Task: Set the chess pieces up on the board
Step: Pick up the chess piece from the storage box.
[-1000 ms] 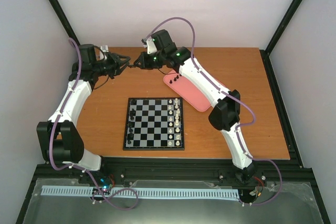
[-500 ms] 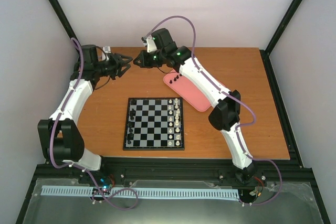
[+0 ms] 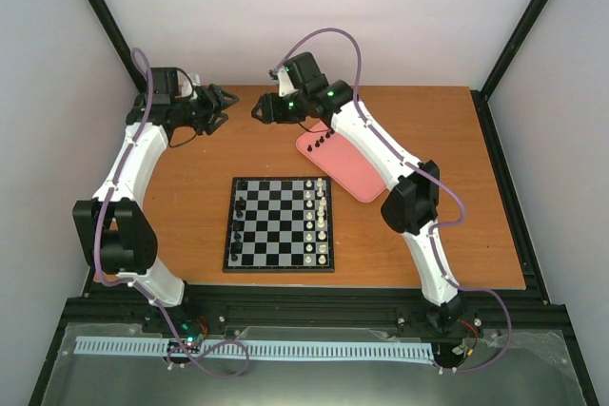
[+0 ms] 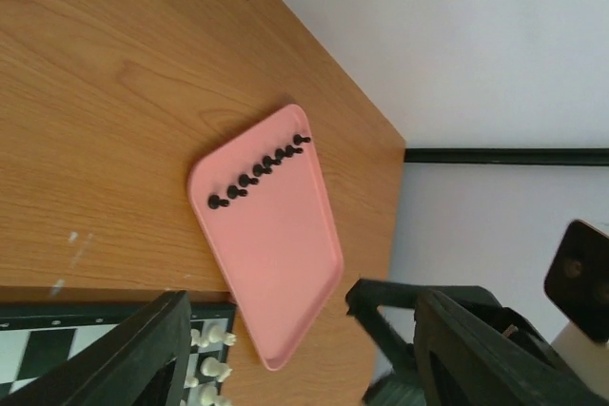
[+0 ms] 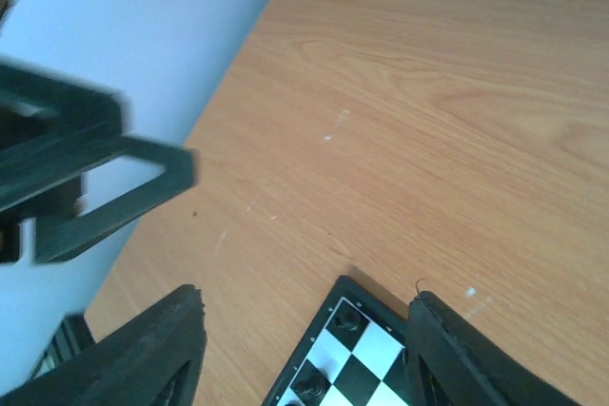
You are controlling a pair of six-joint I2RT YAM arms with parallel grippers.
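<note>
The board (image 3: 279, 223) lies near the table's front edge, left of the middle, with black chess pieces (image 3: 240, 208) down its left column and white ones down its right. More black chess pieces (image 3: 320, 142) stand in a row on the pink tray (image 3: 344, 170); the left wrist view shows that row (image 4: 257, 174) too. My left gripper (image 3: 225, 102) and right gripper (image 3: 258, 112) hover at the far side of the table, tips facing each other a short way apart. Both are open with nothing between the fingers. In its wrist view the right gripper (image 5: 304, 330) frames the board's corner (image 5: 335, 325) and two black pieces.
The left gripper (image 4: 285, 330) looks over the tray (image 4: 285, 263) toward the table's right edge and the wall. Black frame posts rise at the table's back corners. Bare wood surrounds the board.
Both grippers have gone from nearly shut and tip to tip to open. The left one barely moved and the right one eased slightly right, so a gap opened between them.
</note>
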